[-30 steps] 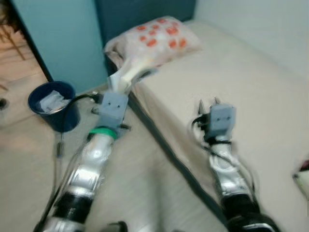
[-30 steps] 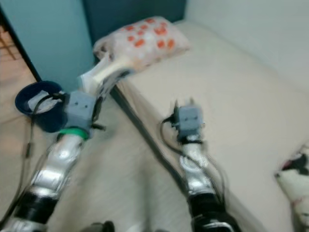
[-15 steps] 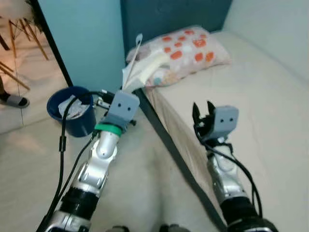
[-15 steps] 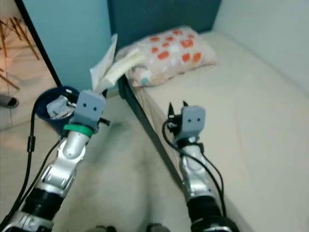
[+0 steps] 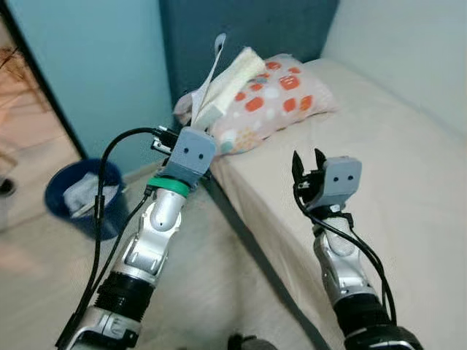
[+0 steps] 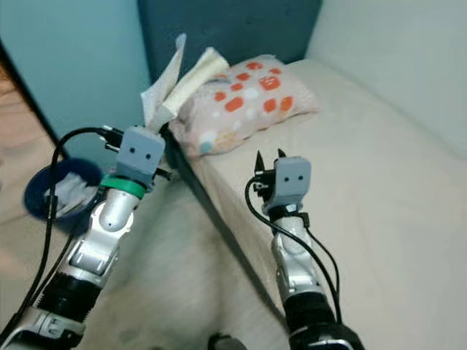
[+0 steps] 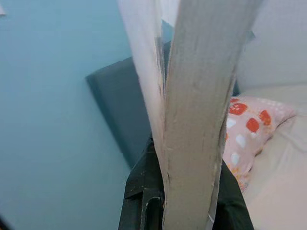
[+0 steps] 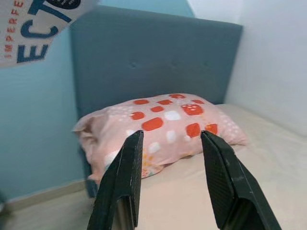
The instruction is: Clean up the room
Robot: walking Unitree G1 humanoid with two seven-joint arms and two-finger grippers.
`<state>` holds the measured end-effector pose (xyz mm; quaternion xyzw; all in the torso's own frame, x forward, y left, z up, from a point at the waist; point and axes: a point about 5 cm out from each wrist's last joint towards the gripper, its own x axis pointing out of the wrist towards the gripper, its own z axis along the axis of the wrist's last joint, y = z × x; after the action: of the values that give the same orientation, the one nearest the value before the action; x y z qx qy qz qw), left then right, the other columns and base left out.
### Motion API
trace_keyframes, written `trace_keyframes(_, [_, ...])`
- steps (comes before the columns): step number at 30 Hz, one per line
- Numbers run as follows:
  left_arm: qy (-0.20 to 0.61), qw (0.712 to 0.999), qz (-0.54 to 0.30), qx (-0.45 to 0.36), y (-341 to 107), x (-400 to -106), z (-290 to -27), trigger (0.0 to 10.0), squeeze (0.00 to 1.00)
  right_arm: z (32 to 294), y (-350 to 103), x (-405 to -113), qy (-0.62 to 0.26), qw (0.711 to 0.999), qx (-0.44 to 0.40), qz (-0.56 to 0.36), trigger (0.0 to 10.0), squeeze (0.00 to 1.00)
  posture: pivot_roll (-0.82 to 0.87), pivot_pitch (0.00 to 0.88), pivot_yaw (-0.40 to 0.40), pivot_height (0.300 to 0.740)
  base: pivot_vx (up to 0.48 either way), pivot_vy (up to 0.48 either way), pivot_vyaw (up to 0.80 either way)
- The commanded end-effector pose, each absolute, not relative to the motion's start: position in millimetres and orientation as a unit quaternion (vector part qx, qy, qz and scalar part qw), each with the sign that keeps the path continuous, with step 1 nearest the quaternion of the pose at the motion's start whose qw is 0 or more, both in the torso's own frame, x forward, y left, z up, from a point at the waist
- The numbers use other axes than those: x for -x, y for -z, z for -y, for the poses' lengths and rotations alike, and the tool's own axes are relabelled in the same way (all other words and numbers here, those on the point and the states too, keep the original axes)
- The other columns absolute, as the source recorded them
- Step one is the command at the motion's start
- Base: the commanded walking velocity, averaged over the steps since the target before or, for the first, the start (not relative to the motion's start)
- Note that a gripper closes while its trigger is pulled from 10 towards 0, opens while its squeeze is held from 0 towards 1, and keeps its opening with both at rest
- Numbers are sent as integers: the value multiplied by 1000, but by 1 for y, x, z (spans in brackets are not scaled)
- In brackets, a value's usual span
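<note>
Beige bed (image 5: 379, 146), spotted pillow (image 5: 270, 102), teal wall (image 5: 95, 65), blue bin (image 5: 80, 197)

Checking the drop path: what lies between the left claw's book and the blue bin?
Only bare floor and the arm's black cable, seen in the left eye view, separate the book in the left claw from the blue bin.

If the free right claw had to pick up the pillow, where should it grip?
Probably the pillow's near corner, coming from the foot of the bed: it lies flat, so only a soft edge fits the right claw's open fingers.
</note>
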<state>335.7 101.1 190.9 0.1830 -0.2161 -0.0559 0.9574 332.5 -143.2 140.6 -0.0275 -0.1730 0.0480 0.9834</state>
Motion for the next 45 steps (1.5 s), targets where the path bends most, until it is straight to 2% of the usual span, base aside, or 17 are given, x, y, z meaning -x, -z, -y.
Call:
trace_keyframes(1, [51, 956, 226, -181, -193, -336, -103, 10000, 0, 146, -135, -331, -44, 986, 27, 161, 10000, 0, -125, 61, 63, 740, 469, 0, -706])
trace_keyframes(32, [56, 956, 229, -175, -191, -336, -97, 10000, 0, 147, -135, -333, -46, 985, 51, 156, 10000, 0, -125, 71, 54, 740, 469, 0, 0])
trace_keyframes(39, [86, 958, 201, -187, -179, -335, -91, 10000, 0, 147, -133, -333, -45, 986, 53, 153, 10000, 0, -128, 73, 53, 740, 71, 0, 0])
trace_keyframes(42, [123, 970, 147, -148, -159, -329, -90, 10000, 0, 149, -128, -332, -38, 987, 57, 142, 10000, 0, -133, 75, 57, 740, 0, 0, 0])
trace_keyframes(44, [123, 970, 147, -148, -159, -329, -90, 10000, 0, 149, -128, -332, -38, 987, 57, 142, 10000, 0, -133, 75, 57, 740, 0, 0, 0])
trace_keyframes(45, [134, 977, 112, -124, -147, -326, -93, 10000, 0, 151, -125, -331, -33, 988, 58, 137, 10000, 0, -134, 78, 59, 740, 0, 0, 0])
